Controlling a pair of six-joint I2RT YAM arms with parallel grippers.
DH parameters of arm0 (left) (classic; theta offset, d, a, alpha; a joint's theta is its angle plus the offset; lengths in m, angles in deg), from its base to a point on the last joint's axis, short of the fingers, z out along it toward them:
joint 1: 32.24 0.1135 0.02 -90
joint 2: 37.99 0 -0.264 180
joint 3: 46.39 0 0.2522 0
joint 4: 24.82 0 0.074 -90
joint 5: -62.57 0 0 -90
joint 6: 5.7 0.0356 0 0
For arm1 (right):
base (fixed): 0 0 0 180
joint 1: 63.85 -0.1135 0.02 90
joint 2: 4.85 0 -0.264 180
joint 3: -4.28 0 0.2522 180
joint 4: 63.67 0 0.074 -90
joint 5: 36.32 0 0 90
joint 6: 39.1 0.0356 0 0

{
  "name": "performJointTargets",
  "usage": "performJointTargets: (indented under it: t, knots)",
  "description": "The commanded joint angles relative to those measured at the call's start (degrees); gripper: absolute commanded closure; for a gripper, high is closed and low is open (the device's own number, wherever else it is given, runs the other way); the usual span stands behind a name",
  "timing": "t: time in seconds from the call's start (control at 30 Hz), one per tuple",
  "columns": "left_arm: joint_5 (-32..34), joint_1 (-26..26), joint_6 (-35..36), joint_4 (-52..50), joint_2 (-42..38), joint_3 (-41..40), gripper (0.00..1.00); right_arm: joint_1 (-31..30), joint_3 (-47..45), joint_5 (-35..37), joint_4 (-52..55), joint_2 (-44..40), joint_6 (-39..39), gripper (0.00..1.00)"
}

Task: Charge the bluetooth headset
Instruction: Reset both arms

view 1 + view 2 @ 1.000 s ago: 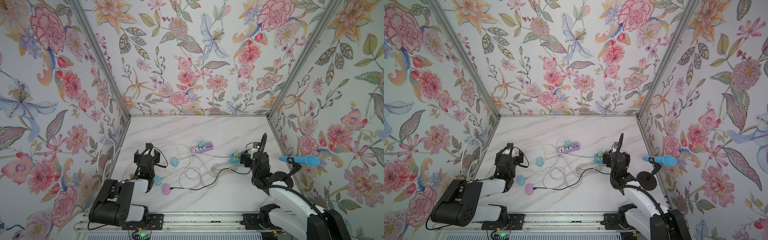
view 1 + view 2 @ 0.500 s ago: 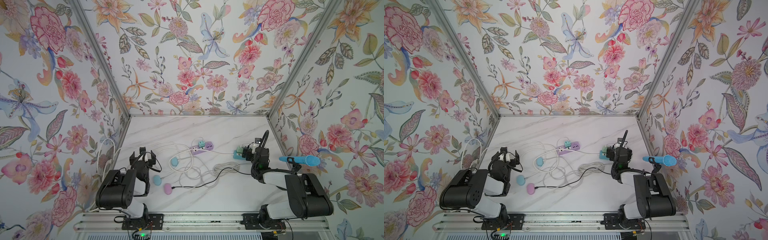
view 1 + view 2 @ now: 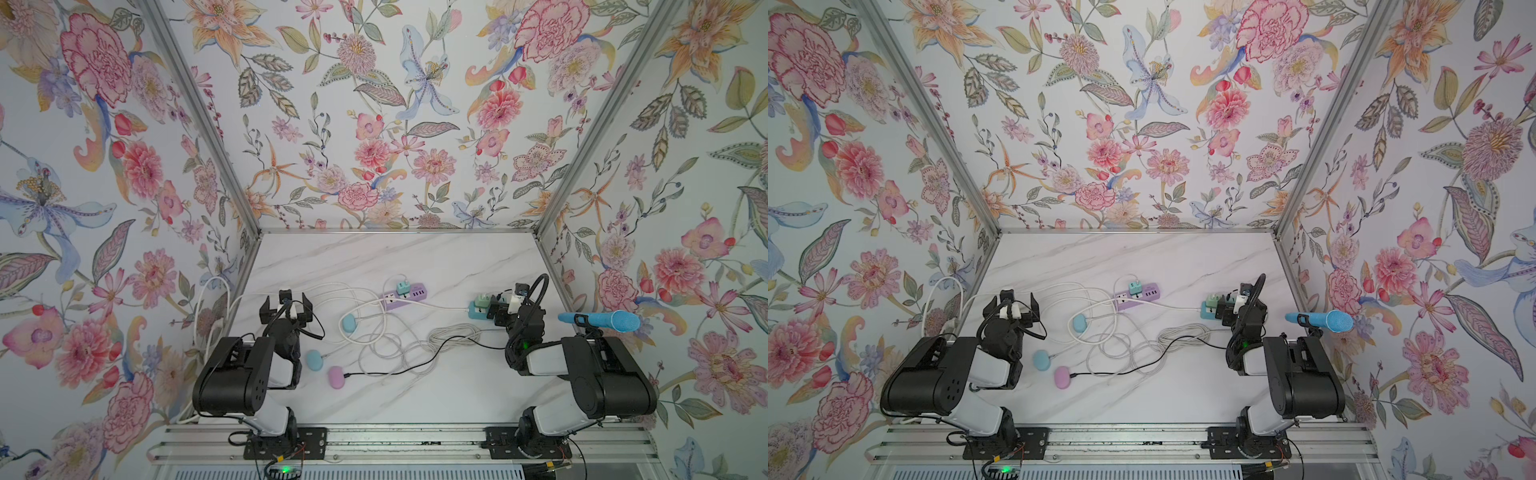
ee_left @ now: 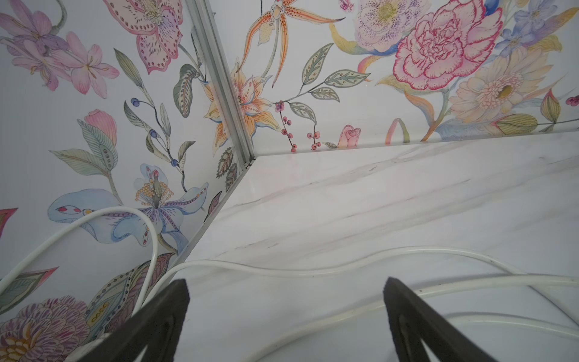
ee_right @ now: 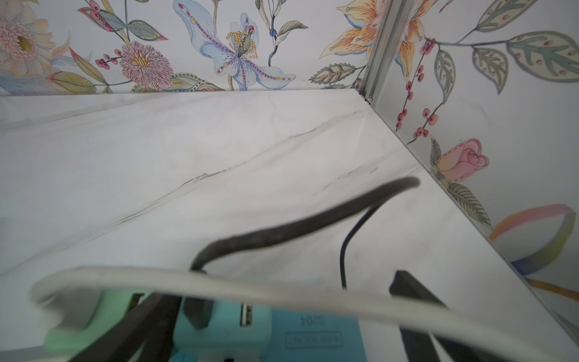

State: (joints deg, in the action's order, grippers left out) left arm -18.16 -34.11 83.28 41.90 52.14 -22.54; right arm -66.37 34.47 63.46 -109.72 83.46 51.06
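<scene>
Left gripper [image 3: 286, 309] and right gripper [image 5: 279, 291] gape empty; the right, over the teal power strip [image 3: 475, 311], should rise straight, sparing the black cable [image 3: 415, 364] reaching the pink headset [image 3: 336, 377].

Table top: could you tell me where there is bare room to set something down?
Bare: the far strip of the table beyond the purple power strip, and the near strip in front of the pink case. Crowded: the middle, with tangled cables.
</scene>
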Motion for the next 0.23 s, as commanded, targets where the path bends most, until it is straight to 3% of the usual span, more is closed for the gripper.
performJointTargets:
  t: [0.0,0.2]
  knots:
    - [-4.1,1.5,0.1,-1.9,0.0,2.5,0.0,0.4,0.1,-0.4,-3.9,0.2,-0.5,0.01]
    - [-4.3,1.9,0.0,2.1,0.0,0.6,0.0,0.3,0.1,-0.2,-3.9,0.2,-0.6,0.01]
